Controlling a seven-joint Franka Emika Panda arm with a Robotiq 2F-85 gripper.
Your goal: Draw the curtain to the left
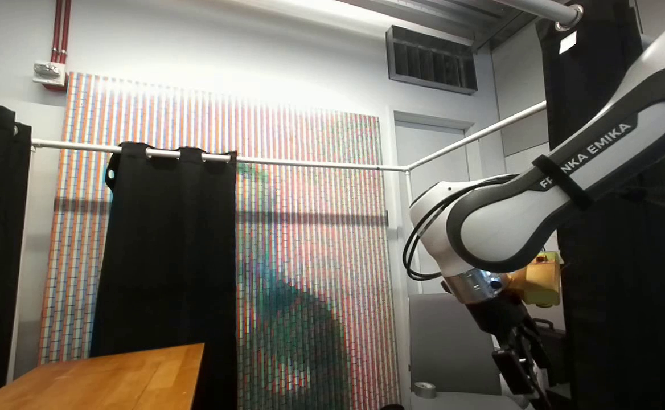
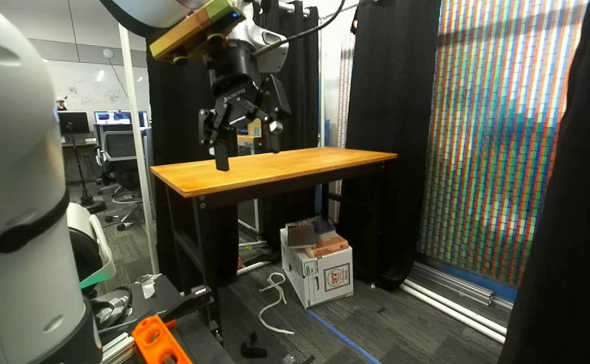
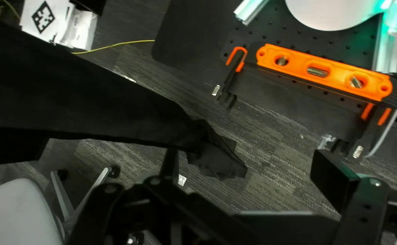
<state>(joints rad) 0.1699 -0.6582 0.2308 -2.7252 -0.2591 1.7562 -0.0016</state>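
Note:
My gripper (image 1: pixel 527 371) is open and empty, pointing down; its spread fingers also show in an exterior view (image 2: pixel 248 153) and in the wrist view (image 3: pixel 253 170). A long black curtain (image 1: pixel 617 239) hangs from a white rod by a metal ring, behind the arm and gripper. In the wrist view a black curtain (image 3: pixel 83 98) runs from the left edge to a folded lower hem (image 3: pixel 219 163) near the left finger. It does not lie between the fingers; whether that finger touches it I cannot tell. Another black curtain (image 1: pixel 167 256) hangs bunched on the far rod.
A wooden table (image 2: pixel 275 164) stands beyond the gripper, above a white box (image 2: pixel 320 283) of books. A white pole (image 2: pixel 138 146) stands near the arm. An orange level (image 3: pixel 324 71) lies on the robot's mount. A grey chair (image 3: pixel 18 214) shows in the wrist view.

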